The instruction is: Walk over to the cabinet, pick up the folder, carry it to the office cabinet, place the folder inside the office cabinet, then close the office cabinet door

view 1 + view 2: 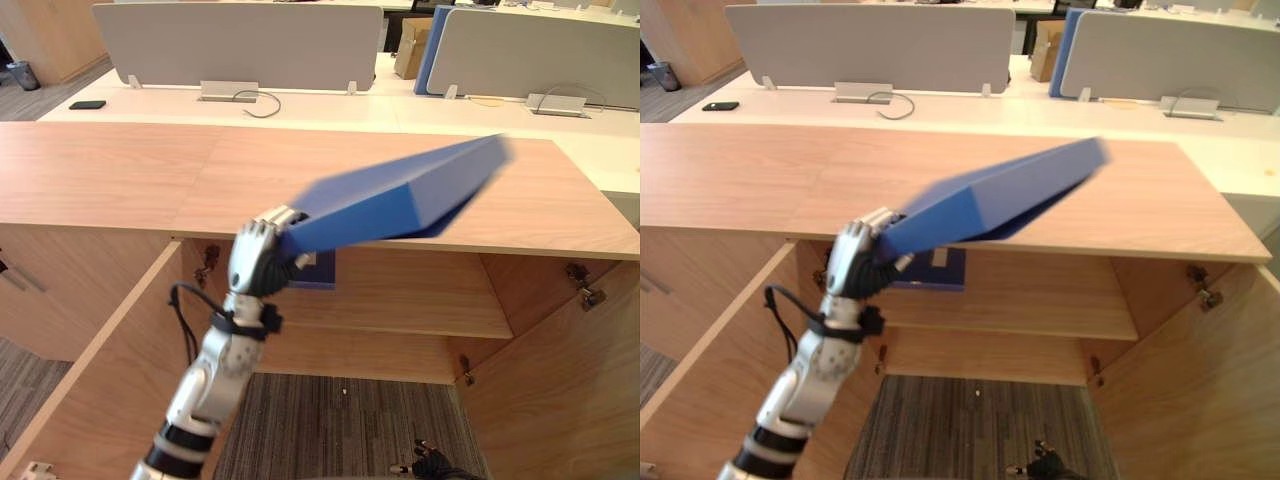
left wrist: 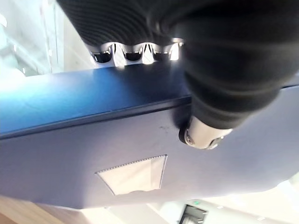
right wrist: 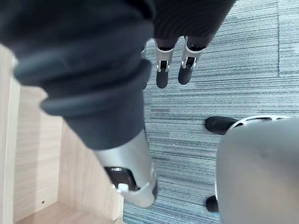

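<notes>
Left hand: I am pinching one end of the blue folder (image 1: 400, 195) with my left hand (image 1: 258, 258).
Folder: hanging tilted over the cabinet top's (image 1: 120, 170) front edge.
Handling: I am judging it stiff, light and smooth, likely levering from this end grip.
Writing: pale label pocket (image 2: 133, 173), nothing readable.
Right hand (image 3: 162, 74): hanging relaxed, holding nothing.

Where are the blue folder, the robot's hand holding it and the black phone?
blue folder (image 1: 400, 200): left eye view, middle of its blue side.
left hand (image 1: 252, 255): left eye view, its knuckles.
black phone (image 1: 87, 104): left eye view, its middle.
</notes>
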### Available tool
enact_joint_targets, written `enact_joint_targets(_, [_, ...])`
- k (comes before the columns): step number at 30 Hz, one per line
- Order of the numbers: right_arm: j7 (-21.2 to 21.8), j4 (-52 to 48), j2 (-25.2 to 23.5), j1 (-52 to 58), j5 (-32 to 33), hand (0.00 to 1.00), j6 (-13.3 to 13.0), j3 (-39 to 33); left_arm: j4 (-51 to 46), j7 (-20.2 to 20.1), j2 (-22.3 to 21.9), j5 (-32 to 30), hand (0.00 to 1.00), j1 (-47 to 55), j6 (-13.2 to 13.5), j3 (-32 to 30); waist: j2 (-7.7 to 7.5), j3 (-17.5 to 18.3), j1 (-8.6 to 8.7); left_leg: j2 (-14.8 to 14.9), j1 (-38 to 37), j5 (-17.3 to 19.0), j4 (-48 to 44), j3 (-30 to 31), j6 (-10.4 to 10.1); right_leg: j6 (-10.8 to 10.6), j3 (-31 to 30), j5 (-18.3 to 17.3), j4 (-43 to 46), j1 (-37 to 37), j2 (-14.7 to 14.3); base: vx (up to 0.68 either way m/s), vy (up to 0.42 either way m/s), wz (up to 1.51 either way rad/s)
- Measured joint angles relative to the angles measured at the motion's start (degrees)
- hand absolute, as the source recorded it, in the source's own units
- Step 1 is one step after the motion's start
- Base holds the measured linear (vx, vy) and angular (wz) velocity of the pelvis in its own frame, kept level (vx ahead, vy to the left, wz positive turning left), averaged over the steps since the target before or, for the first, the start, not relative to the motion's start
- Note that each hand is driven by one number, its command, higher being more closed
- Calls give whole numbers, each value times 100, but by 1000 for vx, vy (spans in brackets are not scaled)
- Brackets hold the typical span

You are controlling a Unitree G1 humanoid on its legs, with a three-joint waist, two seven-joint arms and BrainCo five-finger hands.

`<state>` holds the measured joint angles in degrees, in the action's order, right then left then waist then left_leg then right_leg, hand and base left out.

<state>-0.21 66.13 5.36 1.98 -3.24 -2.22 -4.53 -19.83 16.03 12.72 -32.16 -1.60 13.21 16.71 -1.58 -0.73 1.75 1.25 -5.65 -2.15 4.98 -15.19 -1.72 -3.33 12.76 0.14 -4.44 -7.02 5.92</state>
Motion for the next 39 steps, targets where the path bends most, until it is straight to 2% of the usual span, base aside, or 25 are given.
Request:
enact_joint_targets(1, [4, 14, 5, 3, 41, 0, 4, -15, -73, -285, -110, 889, 100, 201, 162, 14, 39, 24, -20, 3, -5, -3, 1, 0, 6, 0, -10, -1, 29, 10, 0, -69, -2, -3])
enact_joint_targets(2, [5, 16, 4, 14, 131, 0, 17, -15, -72, -458, -205, 1693, 100, 346, 180, -19, 76, 47, -48, 6, -12, -5, 2, 0, 12, 1, -23, -2, 58, 18, 1, -78, -1, -3])
enact_joint_targets(3, [7, 16, 4, 19, 185, 0, 27, -10, -71, -561, -254, 2099, 100, 410, 182, -58, 90, 51, -68, 8, -19, -7, 4, 0, 16, 1, -28, -4, 76, 21, 1, -102, -3, -3])
enact_joint_targets(5, [22, -20, 2, 43, 357, 0, 35, 39, -72, -1068, -422, 4002, 100, 678, 181, -332, 112, 50, -125, 15, -29, -7, 31, 5, 25, 2, -38, -11, 135, 24, 1, -133, -7, 0])
enact_joint_targets(7, [28, -94, 0, 59, 593, 0, 27, 245, -104, -1258, -539, 4930, 100, 890, 181, -515, 110, 52, -130, 16, -22, -6, 33, 5, 21, 2, -40, -13, 165, 37, 5, -91, -5, 2])
enact_joint_targets(8, [31, -127, -11, 75, 706, 0, 25, 297, -124, -1288, -574, 5134, 100, 962, 181, -573, 110, 52, -136, 15, -18, -9, 33, 5, 24, 2, -40, -14, 178, 46, 7, -84, -3, 2])
enact_joint_targets(10, [54, -802, -38, 376, 1151, 0, 27, 699, -246, -1337, -646, 5548, 100, 1279, 181, -711, 107, 113, -150, 12, 73, -47, 33, 3, 22, 0, -40, -11, 193, 166, 12, -59, -3, 3])
enact_joint_targets(11, [56, -1065, -74, 467, 1260, 0, 27, 717, -278, -1340, -676, 5603, 100, 1360, 180, -731, 109, 108, -151, 8, 84, -85, 34, 2, 67, -3, -39, -9, 203, 179, 12, 0, 0, 0])
enact_joint_targets(15, [18, -3123, -252, 962, 1818, 0, -88, 832, -335, -1387, -791, 5833, 100, 1714, 127, -806, 93, 139, -122, 12, 79, -112, 30, -24, 64, -7, -38, -1, 207, 179, 8, 0, 0, 0])
enact_joint_targets(19, [-75, -5053, -354, 1033, 2332, 0, -269, 473, -465, -1514, -813, 5919, 100, 1827, 73, -812, 87, 164, -111, 21, 72, -114, 29, -34, 61, -5, -38, 1, 207, 178, 2, -27, -12, -1])
enact_joint_targets(20, [-128, -5867, -395, 1027, 2552, 0, -422, 303, -557, -1558, -810, 5915, 100, 1839, 62, -820, 86, 170, -110, 23, 66, -114, 28, -39, 61, -4, -39, 3, 207, 175, 1, -39, -20, -1])
enact_joint_targets(21, [-130, -6190, -397, 1019, 2610, 0, -474, 236, -591, -1572, -809, 5915, 100, 1838, 62, -826, 83, 174, -108, 23, 65, -114, 27, -41, 61, -3, -40, 3, 206, 175, 0, -37, -18, -2])
enact_joint_targets(23, [-146, -7283, -431, 874, 2743, 0, -752, 90, -704, -1600, -806, 5868, 100, 1837, 62, -886, 70, 184, -98, 29, 57, -113, 19, -55, 60, 1, -53, 7, 205, 176, -5, -14, -7, -2])
enact_joint_targets(26, [-176, -8095, -458, 413, 2907, 0, -1017, 67, -710, -1605, -794, 5767, 100, 1803, 50, -953, 67, 185, -87, 39, 52, -113, 5, -86, 60, 11, -72, 25, 200, 183, -18, -33, -16, -6])
enact_joint_targets(32, [-243, -9066, -275, -966, 2781, 0, -1290, 169, -701, -1656, -768, 5645, 100, 1573, 18, -1021, 55, 180, -125, 46, 52, -113, 5, -90, 59, 18, -94, 33, 197, 186, -55, -39, -20, -1])
enact_joint_targets(39, [69, -8650, 363, -1877, 2808, 0, -1291, 590, -521, -1941, -665, 5694, 100, 1404, 15, -1015, 38, 168, -163, 44, 61, -113, 5, -72, 60, 17, -85, 34, 198, 195, -57, -4, -2, 0])
